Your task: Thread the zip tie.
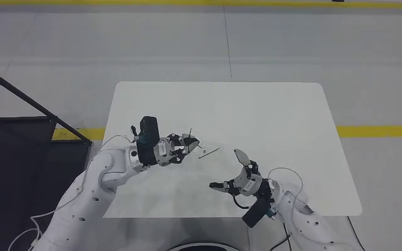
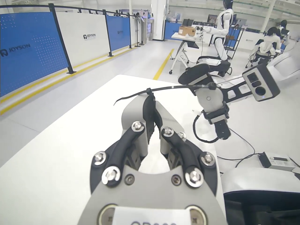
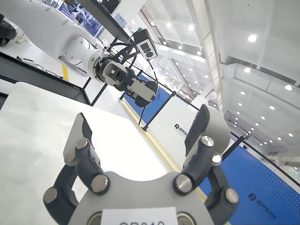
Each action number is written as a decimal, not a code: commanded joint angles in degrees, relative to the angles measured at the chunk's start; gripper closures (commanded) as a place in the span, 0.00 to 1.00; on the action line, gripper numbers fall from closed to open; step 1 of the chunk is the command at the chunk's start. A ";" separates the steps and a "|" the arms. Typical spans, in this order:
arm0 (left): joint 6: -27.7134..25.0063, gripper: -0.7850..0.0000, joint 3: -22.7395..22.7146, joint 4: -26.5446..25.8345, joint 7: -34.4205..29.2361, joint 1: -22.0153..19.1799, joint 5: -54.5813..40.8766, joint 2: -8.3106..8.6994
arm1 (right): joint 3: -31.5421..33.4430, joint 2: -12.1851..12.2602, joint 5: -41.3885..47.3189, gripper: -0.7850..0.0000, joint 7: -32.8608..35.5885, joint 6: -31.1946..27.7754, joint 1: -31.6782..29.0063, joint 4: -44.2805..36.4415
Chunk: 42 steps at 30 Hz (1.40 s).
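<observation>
Zip tie (image 2: 173, 87): one, thin and black. It is pinched near its head in the left gripper, and its strap runs out sideways over the middle of the surface.
Left gripper (image 2: 150, 101): clenched on the zip tie.
Right gripper (image 3: 140, 127): released, with its fingers spread wide. It is near the front edge of the surface, right of the left gripper and apart from it.
Surface (image 1: 282, 125): one, white, with rounded corners.
Labels: one white sticker on each gripper's base, its dark characters cut off at the edge.
Barrier panels (image 2: 30, 47): blue and white, several of them carrying a printed logo.
</observation>
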 commanded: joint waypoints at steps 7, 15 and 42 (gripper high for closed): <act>0.02 1.00 0.01 0.00 -0.03 0.00 0.05 0.00 | -0.31 -0.04 -0.29 0.00 0.47 -0.12 -0.11 -0.50; 1.83 1.00 0.49 -2.03 -1.63 1.00 -0.12 -0.19 | -6.03 -2.67 15.14 0.15 6.20 -14.32 7.08 7.23; 0.96 1.00 -0.15 -1.86 -0.06 1.75 2.57 -0.65 | -13.63 -8.02 23.35 0.66 2.20 -24.77 18.64 22.14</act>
